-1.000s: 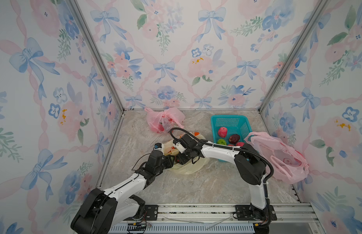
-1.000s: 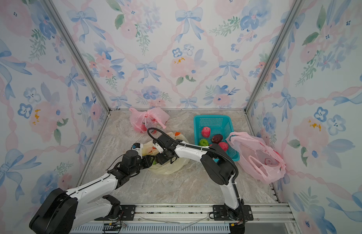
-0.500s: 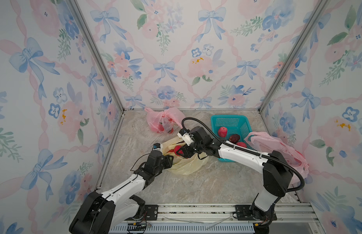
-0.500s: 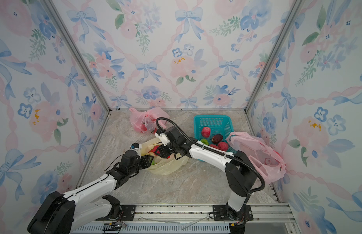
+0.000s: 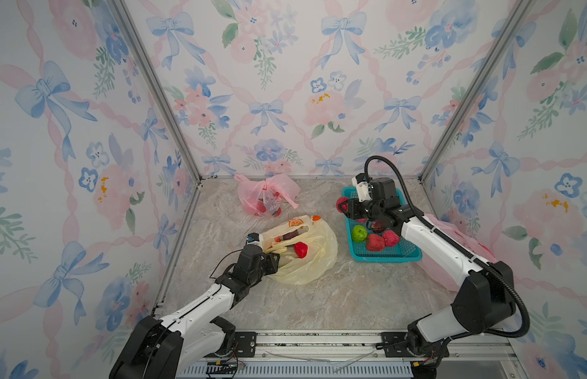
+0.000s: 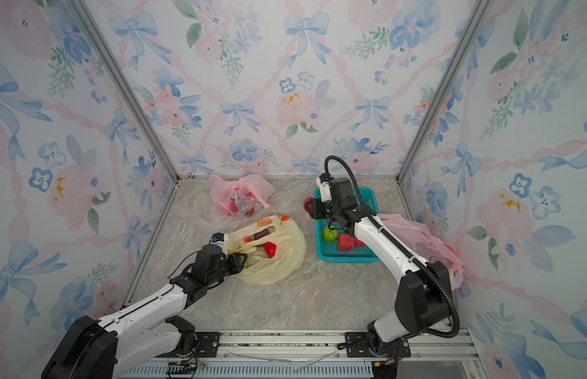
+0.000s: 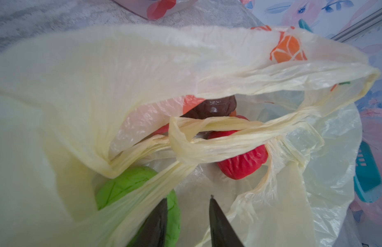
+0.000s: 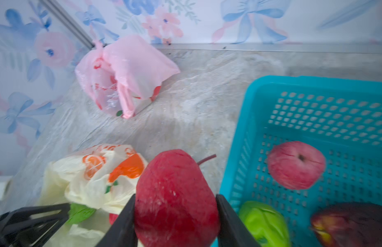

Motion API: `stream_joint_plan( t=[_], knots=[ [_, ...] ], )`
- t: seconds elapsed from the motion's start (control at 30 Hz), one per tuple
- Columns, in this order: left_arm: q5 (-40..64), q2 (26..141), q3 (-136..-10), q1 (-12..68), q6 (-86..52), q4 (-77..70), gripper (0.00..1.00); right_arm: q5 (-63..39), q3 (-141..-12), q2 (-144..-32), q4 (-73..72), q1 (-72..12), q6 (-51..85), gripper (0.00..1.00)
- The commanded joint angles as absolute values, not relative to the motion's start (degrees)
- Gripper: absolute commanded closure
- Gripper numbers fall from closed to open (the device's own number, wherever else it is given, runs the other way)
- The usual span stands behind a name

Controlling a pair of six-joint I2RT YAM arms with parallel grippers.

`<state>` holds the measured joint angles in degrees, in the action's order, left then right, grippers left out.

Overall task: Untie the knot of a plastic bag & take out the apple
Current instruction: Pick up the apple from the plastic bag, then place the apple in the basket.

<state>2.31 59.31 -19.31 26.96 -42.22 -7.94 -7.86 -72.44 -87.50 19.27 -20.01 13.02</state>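
A: What sort of table [image 5: 318,295] is it?

B: Grey, marble-patterned, walled in by flowered panels.

A: And what sits on it?

B: A knotted pink bag [image 5: 267,197] near the back wall, a yellow bag [image 5: 313,259] lying open in the middle, and a teal basket [image 5: 387,254] of fruit just beside it. Another pink bag [image 6: 423,239] slumps against the side wall, touching the basket.

Right arm [image 6: 377,236] hides part of basket [image 6: 348,257]; left tool [image 7: 185,222] tips in view.
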Motion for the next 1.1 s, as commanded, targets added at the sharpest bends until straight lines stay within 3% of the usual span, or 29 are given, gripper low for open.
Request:
stream_joint_plan(
  t=[0.0,0.2,0.5,0.7,0.9,1.07],
  knots=[
    [1.21,59.19,-18.56,26.56,-41.18,-1.98,0.64,2.11,-75.39,-90.98,25.90,-17.64,9.45,0.49],
    [0.71,58.12,-18.76,26.62,-41.04,-1.17,0.64,9.89,-81.22,-102.08,30.01,-11.47,6.86,0.49],
    [0.00,56.86,-19.65,26.48,-40.74,0.42,0.64,10.55,-84.16,-110.32,28.90,-6.90,7.24,0.48],
    [0.48,56.84,-20.74,26.50,-40.34,0.63,0.63,4.92,-82.84,-109.36,27.87,-6.25,6.67,0.22],
    [0.53,56.28,-21.78,26.54,-39.91,0.72,0.63,-6.54,-74.98,-95.95,20.89,-12.67,2.35,0.20],
    [0.37,55.02,-23.00,26.57,-39.41,1.37,0.62,-13.39,-72.78,-86.98,23.22,-26.75,-5.65,0.22]
  ],
)
